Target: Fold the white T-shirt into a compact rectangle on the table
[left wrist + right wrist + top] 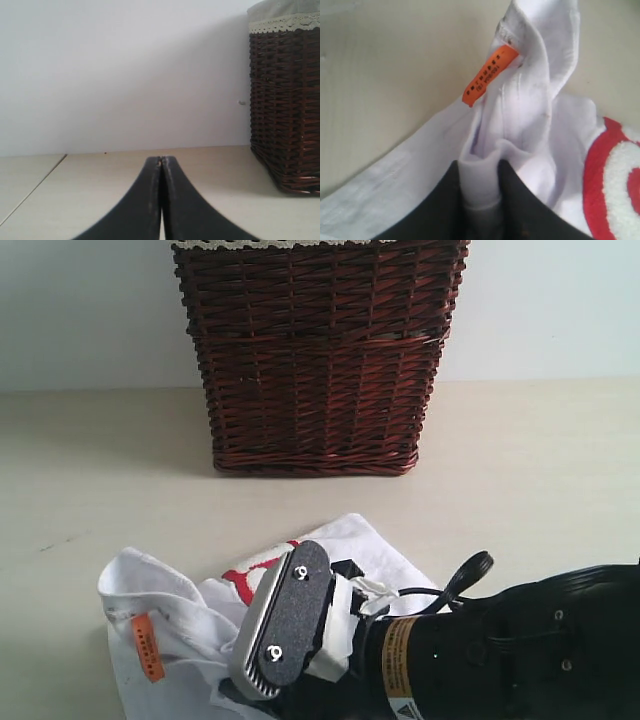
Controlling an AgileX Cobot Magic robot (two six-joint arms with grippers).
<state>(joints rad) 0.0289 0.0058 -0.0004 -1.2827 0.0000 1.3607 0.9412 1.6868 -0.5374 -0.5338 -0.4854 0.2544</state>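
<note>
The white T-shirt (180,620) lies crumpled on the table (100,470) near its front edge. Its orange neck tag (148,647) and a bit of the red band (250,575) show. In the right wrist view my right gripper (480,172) is shut on a bunched fold of the T-shirt (530,100), near the collar below the orange tag (489,75). The red band with fuzzy white lettering (600,180) lies beside it. My left gripper (161,160) is shut with nothing in it, high over bare table (100,175), away from the shirt.
A dark red wicker basket (315,360) with a lace-trimmed liner stands at the back of the table, against a pale wall; it also shows as a basket (287,100) in the left wrist view. The right arm (490,650) covers the shirt's right part.
</note>
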